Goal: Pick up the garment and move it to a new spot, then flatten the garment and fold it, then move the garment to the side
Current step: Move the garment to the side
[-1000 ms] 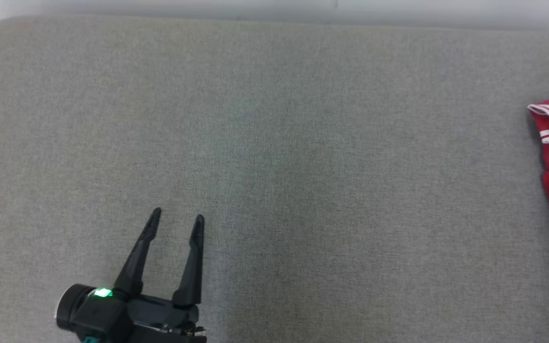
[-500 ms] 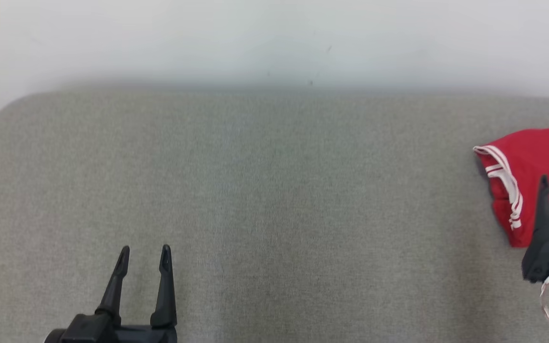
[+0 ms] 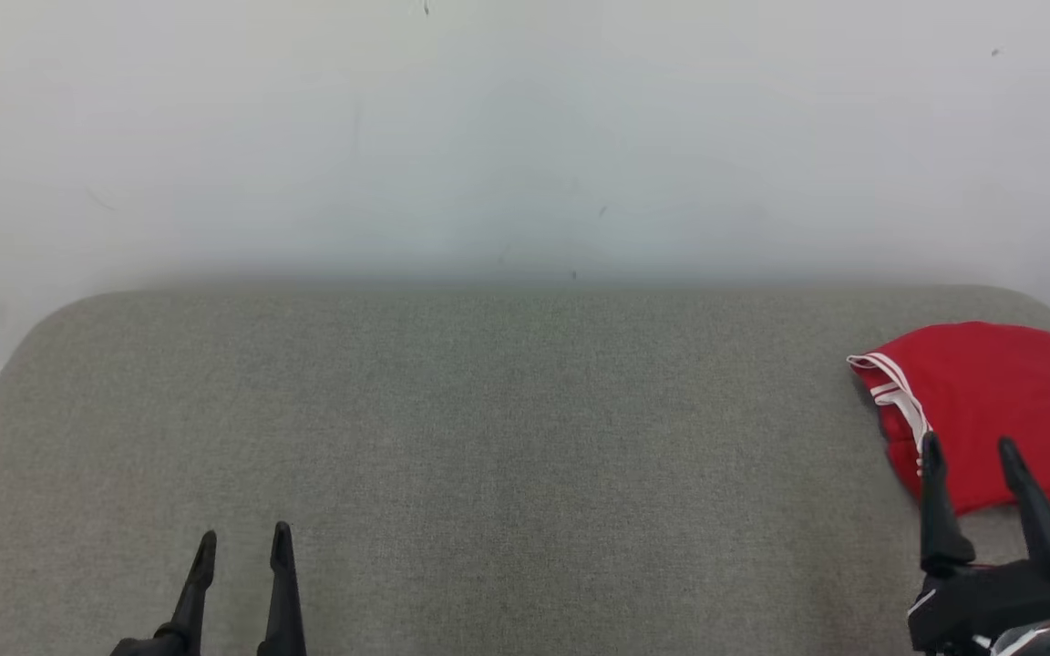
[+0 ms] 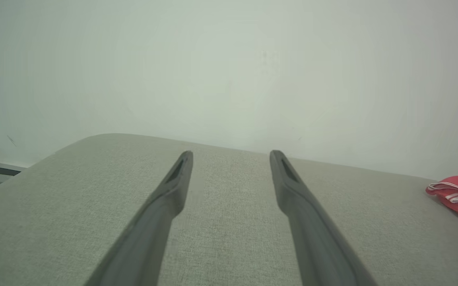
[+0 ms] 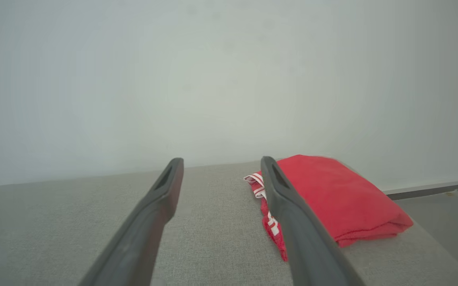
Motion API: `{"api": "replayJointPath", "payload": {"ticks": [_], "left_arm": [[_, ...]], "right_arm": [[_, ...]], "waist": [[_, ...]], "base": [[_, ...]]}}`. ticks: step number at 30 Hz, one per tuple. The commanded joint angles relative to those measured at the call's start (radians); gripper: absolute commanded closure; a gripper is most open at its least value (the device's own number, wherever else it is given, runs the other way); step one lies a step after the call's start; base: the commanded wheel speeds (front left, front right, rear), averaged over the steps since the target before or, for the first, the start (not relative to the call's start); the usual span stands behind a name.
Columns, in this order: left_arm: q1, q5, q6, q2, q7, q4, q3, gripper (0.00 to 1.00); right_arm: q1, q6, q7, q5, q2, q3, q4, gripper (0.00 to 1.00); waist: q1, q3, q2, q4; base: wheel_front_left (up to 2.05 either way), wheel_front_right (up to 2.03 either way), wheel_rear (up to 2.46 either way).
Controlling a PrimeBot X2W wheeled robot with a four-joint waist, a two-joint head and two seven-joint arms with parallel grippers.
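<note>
- Head camera looks forward and down at cushion and far wall.
- Wrist cameras sit low, facing that wall; all share the garment.

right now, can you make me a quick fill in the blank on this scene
1. The garment is ____ with white stripes.
2. It lies at the cushion's ____ end, by the robot's own sides.
3. The left gripper and right gripper are not shut but ____.

Missing words: red; right; open
</note>
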Motion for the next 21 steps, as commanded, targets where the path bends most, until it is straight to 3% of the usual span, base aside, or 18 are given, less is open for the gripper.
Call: {"api": "replayJointPath", "payload": {"ticks": [1, 13, 21], "left_arm": [[0.026, -0.007, -0.007, -0.002, -0.003, 0.000, 0.018, 0.00], [0.056, 0.013, -0.042, -0.003, -0.003, 0.033, 0.052, 0.00], [0.061, 0.016, -0.051, -0.004, -0.003, 0.048, 0.065, 0.00]], "right_arm": [[0.028, -0.002, -0.060, 0.036, 0.000, 0.019, 0.049, 0.00], [0.023, -0.002, -0.198, 0.078, 0.001, 0.194, 0.257, 0.00], [-0.004, -0.002, -0.228, 0.085, 0.001, 0.216, 0.314, 0.00]], "waist": [[0.0002, -0.036, 0.0002, 0.003], [0.0002, -0.058, 0.0002, 0.000], [0.0002, -0.059, 0.0002, -0.001]], "base": [[0.00, 0.00, 0.00], [0.00, 0.00, 0.00], [0.00, 0.00, 0.00]]}}
